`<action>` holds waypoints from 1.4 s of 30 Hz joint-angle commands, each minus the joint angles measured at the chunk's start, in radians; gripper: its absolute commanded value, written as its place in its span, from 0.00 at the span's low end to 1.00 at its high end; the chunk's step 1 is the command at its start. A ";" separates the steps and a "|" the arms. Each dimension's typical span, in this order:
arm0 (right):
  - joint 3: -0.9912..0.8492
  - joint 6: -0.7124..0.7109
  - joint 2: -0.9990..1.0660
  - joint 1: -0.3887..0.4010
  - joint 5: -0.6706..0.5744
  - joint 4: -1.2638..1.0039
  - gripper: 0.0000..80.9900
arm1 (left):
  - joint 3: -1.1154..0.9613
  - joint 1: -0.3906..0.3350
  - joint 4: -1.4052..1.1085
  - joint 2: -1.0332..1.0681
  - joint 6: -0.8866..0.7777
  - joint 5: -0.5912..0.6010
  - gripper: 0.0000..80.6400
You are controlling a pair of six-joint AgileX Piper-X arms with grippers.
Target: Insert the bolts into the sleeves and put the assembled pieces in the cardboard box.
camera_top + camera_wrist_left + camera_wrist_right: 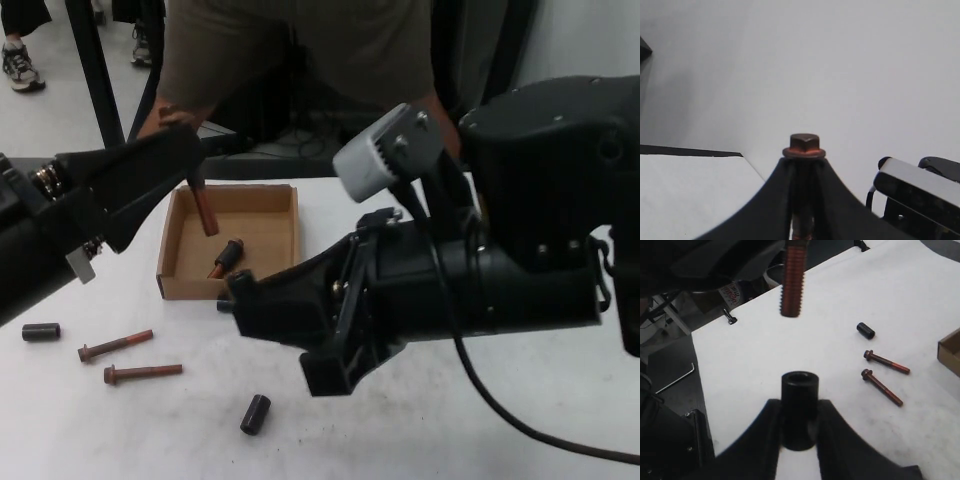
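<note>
White bench [400,440] lies open along its near edge. At its 10 o'clock sits the cardboard box [185,285], one assembled piece [228,258] inside. The right gripper [800,415] pinches an upright black sleeve [800,390]. The left gripper [803,162] clamps a copper bolt [804,145], its threaded end apart from the sleeve's mouth. From the box, two loose bolts [115,346] lie at 7 o'clock, a loose sleeve [41,331] at 8, another sleeve [255,414] at 6.
</note>
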 commanded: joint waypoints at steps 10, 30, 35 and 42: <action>-0.010 0.025 0.000 0.007 0.004 -0.074 0.00 | -0.001 0.002 -0.026 -0.008 -0.003 0.040 0.01; -0.074 0.009 0.000 0.007 0.023 -0.091 0.00 | -0.001 0.002 0.012 -0.008 0.003 0.048 0.01; -0.074 0.009 0.000 0.003 0.073 -0.080 0.00 | -0.001 0.002 0.012 -0.008 0.003 0.048 0.01; -0.074 0.009 0.000 0.003 0.073 -0.075 0.00 | -0.001 0.002 0.012 -0.008 0.007 0.116 0.01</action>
